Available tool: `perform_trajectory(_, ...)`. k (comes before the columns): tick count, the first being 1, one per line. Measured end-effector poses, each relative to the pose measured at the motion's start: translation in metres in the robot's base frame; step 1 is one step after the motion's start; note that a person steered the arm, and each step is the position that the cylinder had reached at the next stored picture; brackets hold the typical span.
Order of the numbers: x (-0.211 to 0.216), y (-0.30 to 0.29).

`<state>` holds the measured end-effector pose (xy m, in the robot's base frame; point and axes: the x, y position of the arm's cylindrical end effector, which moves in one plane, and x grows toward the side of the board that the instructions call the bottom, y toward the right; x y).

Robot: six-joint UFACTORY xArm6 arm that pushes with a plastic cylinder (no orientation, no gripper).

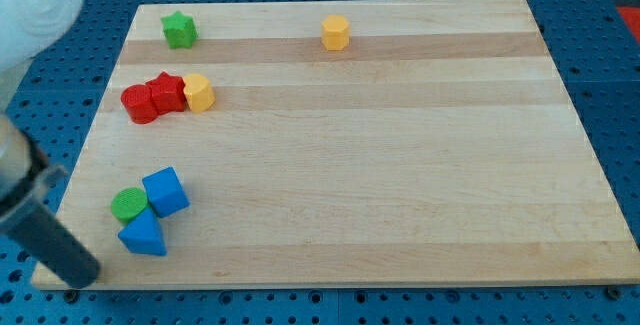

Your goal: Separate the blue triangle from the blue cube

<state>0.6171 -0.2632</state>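
Blue triangle [143, 234]: lies just to the view's right of my tool's tip [82, 277] and slightly above it, apart from it, near the worktop's bottom-left corner

Blue cube [165, 191]: farther up and to the right of the tip than the triangle; its lower-left corner looks to meet the triangle's top, though I cannot tell whether they truly touch

Green round block [129, 204]: up and a little right of the tip, wedged against the cube's left side and sitting right on the triangle's upper edge

Tool: a plain dark rod, seen large and blurred, running in from the view's left edge down to the bottom-left corner of the worktop [400, 165]. It has nothing to open or close and carries nothing. Its tip rests at the very edge of the wood, clear of every block; the blue triangle is the nearest one to it

Red blocks: two, well above the tip toward the view's top. One is rounded [139, 103]; the other [166, 92] has an irregular shape I cannot make out. They touch each other

Yellow block [198, 93]: pressed against the right side of the red pair, well above and right of the tip

Green star [179, 30]: far above the tip, near the worktop's top-left corner, alone

Second yellow block [336, 33]: farthest from the tip, up at the view's top near the middle, alone
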Motion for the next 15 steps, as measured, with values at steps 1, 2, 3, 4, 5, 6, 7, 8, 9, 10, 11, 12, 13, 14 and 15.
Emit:
perform_trajectory(1, -0.008, -0.003)
perform_trajectory(2, -0.017, 0.083)
perform_trajectory(3, -0.03, 0.142)
perform_trajectory(4, -0.052, 0.138)
perform_trajectory(5, 0.002, 0.129)
perform_trajectory(6, -0.016, 0.072)
perform_trajectory(7, -0.066, 0.038)
perform_trajectory(8, -0.069, 0.093)
perform_trajectory(9, -0.069, 0.103)
perform_trajectory(10, -0.069, 0.086)
perform_trajectory(11, -0.056, 0.03)
perform_trajectory(12, -0.032, 0.056)
perform_trajectory(13, -0.032, 0.086)
perform_trajectory(14, -0.032, 0.132)
perform_trajectory(15, -0.048, 0.175)
